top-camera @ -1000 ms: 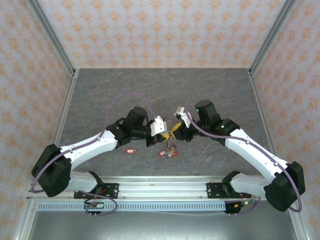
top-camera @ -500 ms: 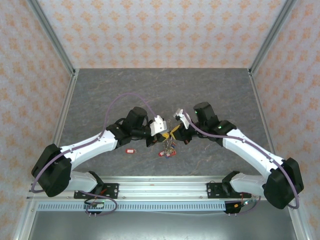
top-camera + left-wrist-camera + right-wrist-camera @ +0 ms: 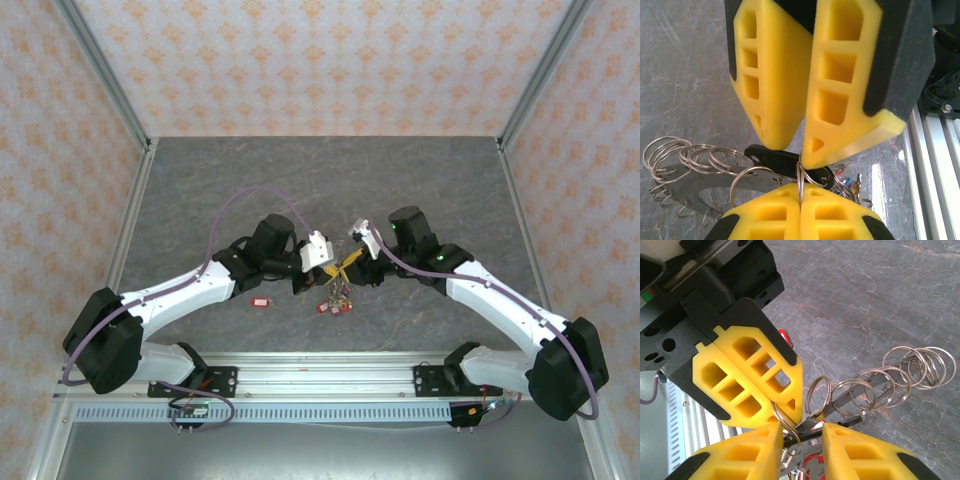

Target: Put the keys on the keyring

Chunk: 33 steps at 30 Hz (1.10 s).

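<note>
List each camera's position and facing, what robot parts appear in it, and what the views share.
Top external: above and behind the bases, looking down at the table; both arms, left gripper and right gripper meeting.
Left wrist: on the left wrist, looking past its own yellow fingers, pinching a ring, at the right gripper.
Right wrist: on the right wrist, facing the left gripper.
Shared: the keyring, in both wrist views.
</note>
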{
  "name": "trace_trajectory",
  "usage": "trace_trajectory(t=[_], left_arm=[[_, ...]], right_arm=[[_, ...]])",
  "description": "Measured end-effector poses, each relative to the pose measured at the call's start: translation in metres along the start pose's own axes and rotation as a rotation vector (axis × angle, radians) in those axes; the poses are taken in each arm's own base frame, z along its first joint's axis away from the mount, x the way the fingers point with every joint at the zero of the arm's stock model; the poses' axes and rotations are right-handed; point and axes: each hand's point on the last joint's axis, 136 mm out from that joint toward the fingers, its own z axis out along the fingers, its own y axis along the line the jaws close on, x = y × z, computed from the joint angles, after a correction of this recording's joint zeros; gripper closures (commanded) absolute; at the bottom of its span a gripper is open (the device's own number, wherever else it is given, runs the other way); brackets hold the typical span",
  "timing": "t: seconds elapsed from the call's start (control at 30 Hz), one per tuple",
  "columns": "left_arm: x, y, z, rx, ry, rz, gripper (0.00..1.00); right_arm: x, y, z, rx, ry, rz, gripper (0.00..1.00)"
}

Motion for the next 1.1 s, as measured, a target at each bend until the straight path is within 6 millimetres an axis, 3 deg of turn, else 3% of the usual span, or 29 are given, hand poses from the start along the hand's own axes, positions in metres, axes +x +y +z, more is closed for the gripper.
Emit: trace_trajectory(t=[0.17,0.43,0.8,1.1], left_arm=[[-0.002,0.0,0.0,0.0,-0.01,-0.005,1.0],[0.001,0.0,0.001,-0.003,-0.006,-0.024,1.0],[-0.001,0.001,0.001,-0.009,-0.022,-0.017,1.0],[0.005,0.007,0.003,-0.047,-0.024,-0.031,1.0]], right_arm=[[0.001,0.003,0.001,-0.02,-0.002,0.006,0.79],[0.006,0.0,0.003,-0.014,0.001,0.011,0.99],[0.006,-0.003,-0.001,0.026,-0.017,0.009,1.0],[0.007,-0.011,0.007,0.012,-0.044,0.143,1.0]])
